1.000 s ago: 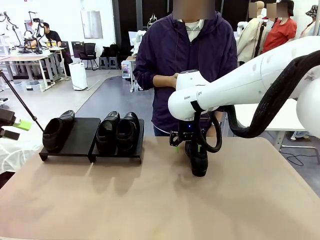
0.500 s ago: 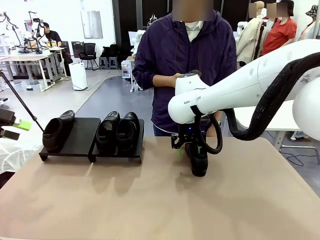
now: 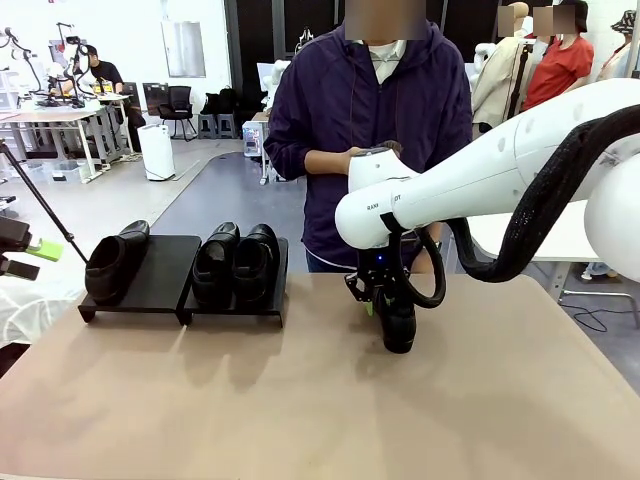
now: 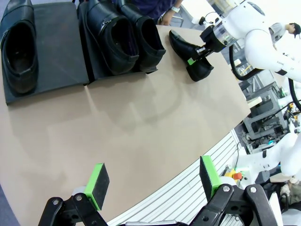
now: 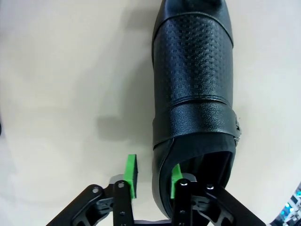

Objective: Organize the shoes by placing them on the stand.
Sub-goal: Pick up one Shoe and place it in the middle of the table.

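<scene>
On the beige counter (image 3: pixel 300 400) in front of me, a low black stand (image 3: pixel 160 275) sits toward my left, its two slanted panels side by side. Three glossy black shoes are on it: one shoe (image 3: pixel 112 262) on the left panel, leaving a free slot beside it, and a pair (image 3: pixel 236 262) filling the right panel. The fourth shoe (image 3: pixel 396 318) stands on the counter well apart from the stand, near the person in a dark purple jacket (image 3: pixel 370 110) at the far side. My right hand (image 5: pixel 151 181) is down at this shoe's heel, one green pad (image 5: pixel 176 180) inside the opening and the other outside, straddling the side wall; I cannot tell whether it is clenched yet. My left hand (image 4: pixel 153 182) hangs released over the near counter edge, grasping nothing. I judge the task three-quarters done: the last shoe must go onto the left panel.
</scene>
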You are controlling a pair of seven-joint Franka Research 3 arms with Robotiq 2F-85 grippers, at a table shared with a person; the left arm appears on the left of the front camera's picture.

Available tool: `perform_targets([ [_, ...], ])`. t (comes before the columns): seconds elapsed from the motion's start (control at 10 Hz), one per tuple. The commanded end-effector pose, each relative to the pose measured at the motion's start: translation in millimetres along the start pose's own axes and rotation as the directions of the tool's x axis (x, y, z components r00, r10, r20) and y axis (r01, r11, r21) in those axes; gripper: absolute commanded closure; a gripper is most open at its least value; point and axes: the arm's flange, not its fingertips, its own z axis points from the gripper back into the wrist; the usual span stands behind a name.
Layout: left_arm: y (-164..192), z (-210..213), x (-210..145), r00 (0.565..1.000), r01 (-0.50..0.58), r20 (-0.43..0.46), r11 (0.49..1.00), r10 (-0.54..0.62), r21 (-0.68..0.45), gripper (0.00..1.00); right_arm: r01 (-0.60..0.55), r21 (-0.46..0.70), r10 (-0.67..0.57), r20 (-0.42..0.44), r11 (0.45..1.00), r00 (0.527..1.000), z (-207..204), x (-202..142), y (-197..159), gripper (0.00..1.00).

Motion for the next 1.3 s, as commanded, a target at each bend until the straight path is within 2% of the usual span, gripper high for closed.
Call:
perform_targets([
  [0.0,-1.3,1.3,-2.7,1.000,-0.006,-0.007,1.000,0.006,0.002,0.00,-0.035,-0.031,0.036,0.011,0.999,0.999,2.3,2.6,-3.0,1.00],
  [0.5,-1.3,1.3,-2.7,1.000,-0.006,-0.007,1.000,0.006,0.002,0.00,-0.014,0.006,0.014,0.021,1.000,1.000,8.3,-1.5,-17.6,1.00],
  [0.8,-1.3,1.3,-2.7,1.000,-0.006,-0.007,1.000,0.006,0.002,0.00,-0.045,0.061,0.044,0.023,0.997,0.999,46.1,-19.3,-43.7,1.00],
  [0.9,-1.3,1.3,-2.7,1.000,-0.006,-0.007,1.000,0.006,0.002,0.00,-0.014,0.040,0.013,0.016,0.999,1.000,70.5,-37.4,-57.4,1.00],
  [1.0,-1.3,1.3,-2.7,1.000,-0.006,-0.007,1.000,0.006,0.002,0.00,-0.004,0.017,0.004,0.011,1.000,1.000,97.2,-72.0,-73.4,1.00],
  [1.2,-1.3,1.3,-2.7,1.000,-0.006,-0.007,1.000,0.006,0.002,0.00,0.037,0.057,-0.037,0.009,0.998,0.999,125.1,-145.3,-96.3,1.00],
])
